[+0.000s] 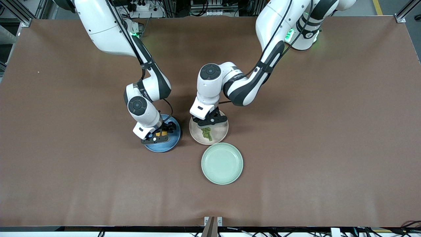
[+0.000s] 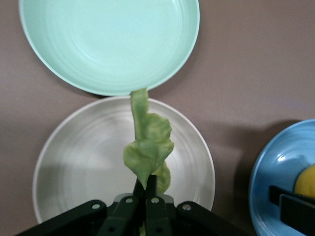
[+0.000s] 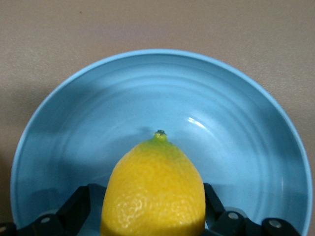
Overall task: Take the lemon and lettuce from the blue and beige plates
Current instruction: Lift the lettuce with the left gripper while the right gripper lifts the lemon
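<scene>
My left gripper (image 1: 208, 126) is over the beige plate (image 1: 221, 132) and shut on the lettuce (image 1: 207, 133). In the left wrist view the closed gripper (image 2: 146, 183) pinches the wrinkled green lettuce (image 2: 147, 145), which hangs over the beige plate (image 2: 74, 162). My right gripper (image 1: 161, 133) is low over the blue plate (image 1: 164, 146), with the yellow lemon (image 1: 163, 133) between its fingers. In the right wrist view the gripper (image 3: 153, 209) is open, with its fingers on both sides of the dimpled lemon (image 3: 153, 187), over the blue plate (image 3: 162, 103).
A pale mint-green plate (image 1: 222, 163) lies empty, nearer the front camera than the beige plate and almost touching it; it also shows in the left wrist view (image 2: 108, 39). The blue plate (image 2: 280, 172) lies beside the beige plate, toward the right arm's end. Brown table (image 1: 329, 131) all around.
</scene>
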`<state>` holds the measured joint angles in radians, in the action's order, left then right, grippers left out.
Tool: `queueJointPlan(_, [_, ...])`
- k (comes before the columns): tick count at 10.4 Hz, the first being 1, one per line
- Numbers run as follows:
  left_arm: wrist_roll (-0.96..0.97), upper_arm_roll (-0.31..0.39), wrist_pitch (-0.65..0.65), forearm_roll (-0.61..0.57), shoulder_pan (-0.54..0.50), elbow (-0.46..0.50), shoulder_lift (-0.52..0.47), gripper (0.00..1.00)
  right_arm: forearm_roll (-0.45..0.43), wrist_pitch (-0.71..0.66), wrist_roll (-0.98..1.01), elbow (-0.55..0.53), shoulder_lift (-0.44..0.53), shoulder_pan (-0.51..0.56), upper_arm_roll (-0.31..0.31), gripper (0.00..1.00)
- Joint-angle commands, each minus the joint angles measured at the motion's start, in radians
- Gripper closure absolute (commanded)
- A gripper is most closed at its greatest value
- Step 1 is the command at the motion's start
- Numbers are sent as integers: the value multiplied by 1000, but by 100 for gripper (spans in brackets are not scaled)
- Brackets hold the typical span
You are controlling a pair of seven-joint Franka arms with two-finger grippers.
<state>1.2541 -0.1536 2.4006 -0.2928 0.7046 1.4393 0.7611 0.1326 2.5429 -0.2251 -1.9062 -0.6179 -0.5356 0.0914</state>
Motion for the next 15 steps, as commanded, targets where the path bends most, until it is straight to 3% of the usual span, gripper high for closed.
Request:
queueJointPlan(1, [22, 6, -79, -17, -22, 21, -71, 100, -1, 11, -7, -1, -14, -12, 7, 7])
queueJointPlan(6, [-66, -3, -204, -16, -100, 24, -118, 100, 1, -7, -5, 12, -7, -4, 7, 50])
queueJointPlan(8, [-142, -4, -227, 45, -147, 24, -147, 100, 7, -85, -5, 45, 6, 3, 7, 53])
queueJointPlan(12, [-318, -4, -285, 130, -263, 21, -215, 100, 10, -445, -10, 267, 13, 40, 14, 55])
queueJointPlan(15, [-471, -4, -305, 144, -330, 18, -221, 100, -2, -536, 6, 331, 42, 103, 17, 54])
